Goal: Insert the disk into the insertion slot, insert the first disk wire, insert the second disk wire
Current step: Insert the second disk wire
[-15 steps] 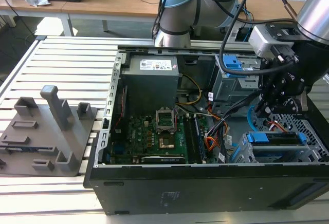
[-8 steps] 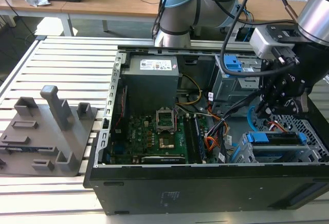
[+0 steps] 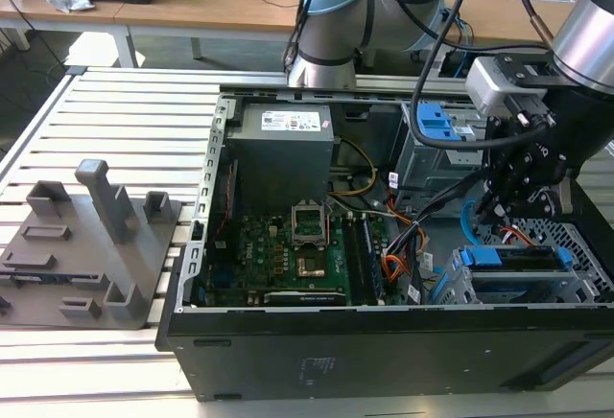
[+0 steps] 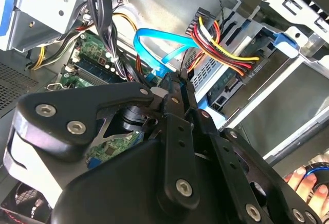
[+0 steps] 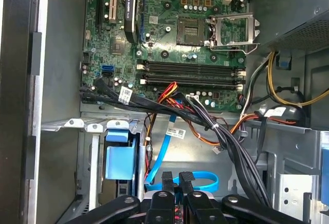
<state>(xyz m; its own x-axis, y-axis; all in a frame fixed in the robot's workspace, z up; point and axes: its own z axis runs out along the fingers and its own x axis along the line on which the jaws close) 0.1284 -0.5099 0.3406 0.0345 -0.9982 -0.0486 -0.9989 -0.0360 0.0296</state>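
the black two-finger gripper (image 4: 180, 80) sits nearest the lens in both wrist views, its jaws drawn together on the thin, flat light-blue cable (image 4: 154, 47), pinching it near the end; the plug itself is hidden between the fingertips. the cable loops up and away just ahead of the fingertips. beyond the fingertips, in the second wrist view, the silver hard drive in its bright blue plastic caddy (image 4: 229, 88) already sits inside the silver perforated sheet-metal drive cage (image 3: 585, 250), and a red, yellow and black wire bundle (image 4: 223, 41) is plugged into its rear edge, close beside the held cable. further out lies the green motherboard (image 5: 175, 44), with black cables crossing between it and the gripper.

the likely trouble is the plug meeting the drive's socket tilted, since the flat cable can twist in the pinch. the neighbouring bundle could also snag the fingers or be nudged loose.
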